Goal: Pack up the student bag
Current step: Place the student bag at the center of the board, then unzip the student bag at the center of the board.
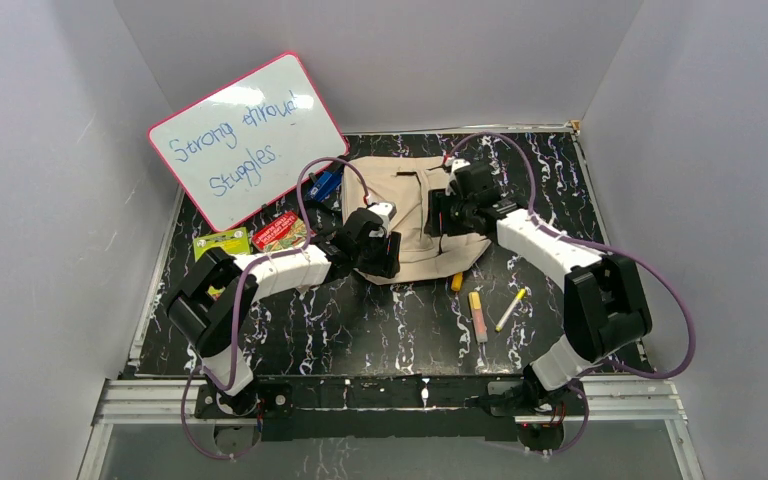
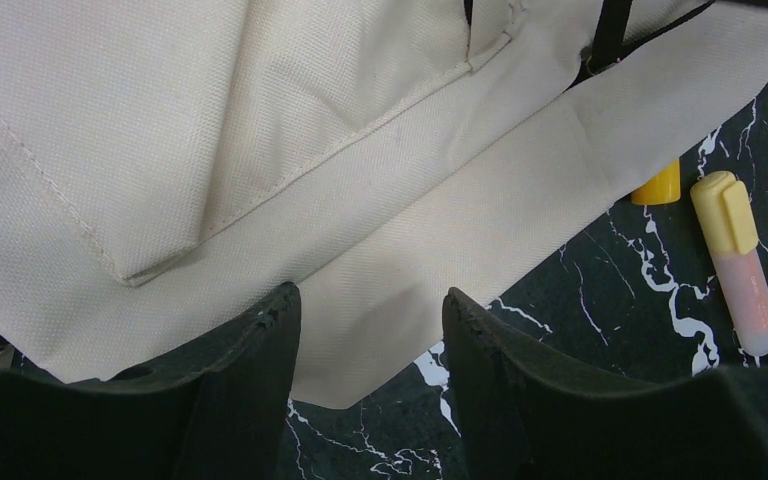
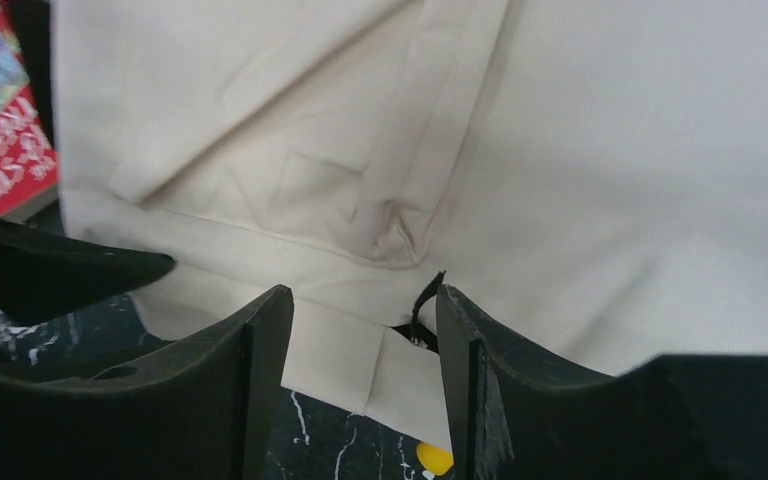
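Observation:
The student bag (image 1: 410, 215) is a beige fabric backpack lying flat at the middle back of the table. My left gripper (image 1: 380, 252) hovers over its near left edge. In the left wrist view that gripper (image 2: 370, 312) is open, with a beige flap of the bag (image 2: 380, 200) and bare table showing between the fingers. My right gripper (image 1: 442, 215) is over the bag's right part. The right wrist view shows this gripper (image 3: 360, 308) open above the bag's (image 3: 560, 150) folded edge, and a short black strap end (image 3: 425, 300) lies beside its right finger.
A whiteboard (image 1: 250, 140) leans at the back left. A red packet (image 1: 280, 232), a green packet (image 1: 222, 243) and a blue item (image 1: 327, 185) lie left of the bag. A yellow-capped highlighter (image 1: 478, 315), a pen (image 1: 510, 310) and a small yellow piece (image 1: 457, 281) lie to its near right.

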